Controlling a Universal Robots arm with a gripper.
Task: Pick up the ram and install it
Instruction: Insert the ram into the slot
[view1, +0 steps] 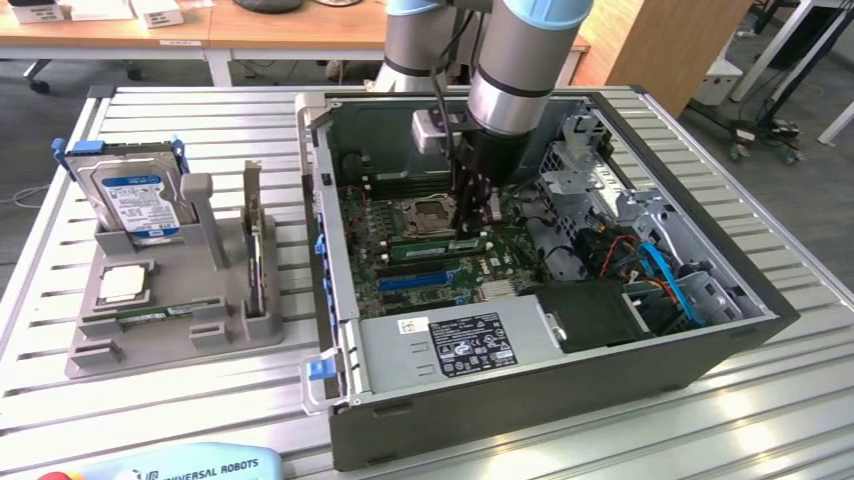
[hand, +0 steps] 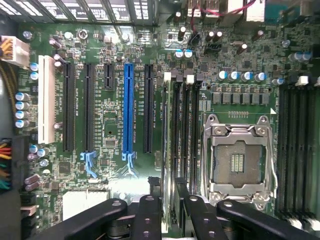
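Claw (hand: 170, 202) open and empty, the ram (hand: 170, 130) edge-on in a memory slot, its long axis parallel to the memory slots (hand: 185, 125) beside it.

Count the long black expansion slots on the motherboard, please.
3 long black expansion slots: two beside the white slot, one between the blue slot and the memory slots.

An open computer case (view1: 534, 400) is sitting on the desk (view1: 160, 420), exposing its motherboard (hand: 110, 125). Toward the desk's edge at the exterior view's left, a grey holder (view1: 174, 335) is carrying a hard drive (view1: 134, 200) and a processor chip (view1: 123, 283).
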